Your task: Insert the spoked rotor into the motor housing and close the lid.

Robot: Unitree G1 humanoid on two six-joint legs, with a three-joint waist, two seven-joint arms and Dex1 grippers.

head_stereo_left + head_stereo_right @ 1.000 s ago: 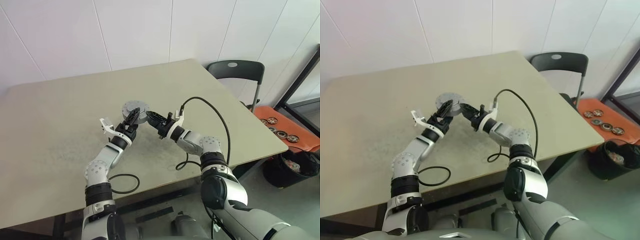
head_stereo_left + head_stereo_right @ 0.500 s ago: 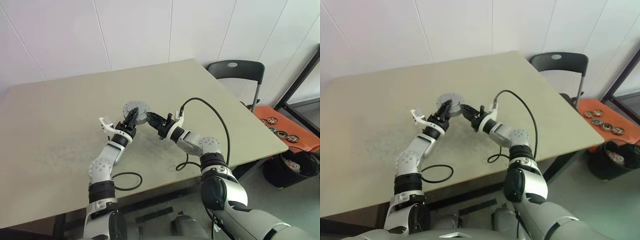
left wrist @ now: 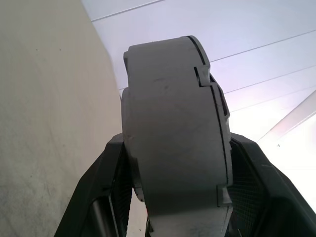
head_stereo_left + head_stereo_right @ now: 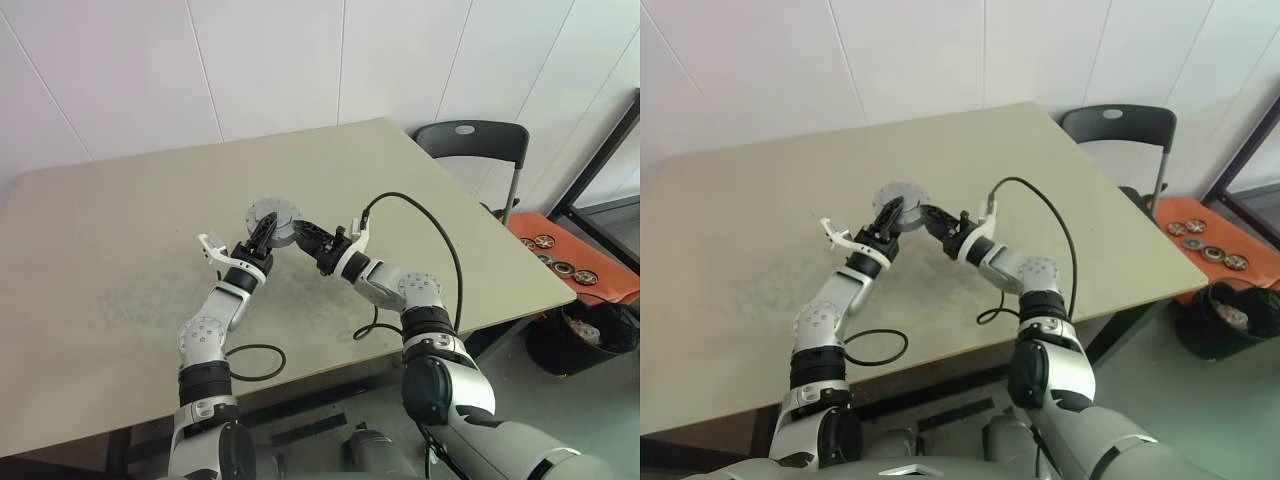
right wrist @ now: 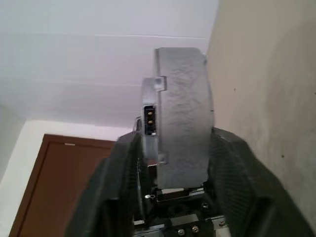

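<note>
The table (image 4: 120, 250) is the largest thing here, and in the air above its middle is held the round grey motor housing (image 4: 274, 219) with the lid (image 4: 902, 199) on top of it, as far as the head views show. In both wrist views the assembly (image 3: 175, 133) looks like one closed stack: a thick grey body with a thinner plate joined flush on it, and a small connector socket (image 5: 149, 118) on the rim. No spoked rotor lies loose on the table, so prob. it is already inside; I judge the insertion as done and the lid as at least seated, though the rotor itself is hidden and I cannot confirm it.

The left gripper (image 4: 262, 232) has the assembly between its jaws. In the left wrist view its fingers (image 3: 103, 197) stand on both sides of the body, very close or touching, so it seems to pinch it lightly. The right gripper (image 4: 309, 234) comes from the opposite side, w/ the housing also between its jaws; the fingers (image 5: 232, 173) stand spread around it, and I cannot tell if they really press or are just beside.

What is left, in my judgement: perhaps a last press or turn to lock the lid, then let go. Whether the lid is fully locked I cannot tell.
</note>
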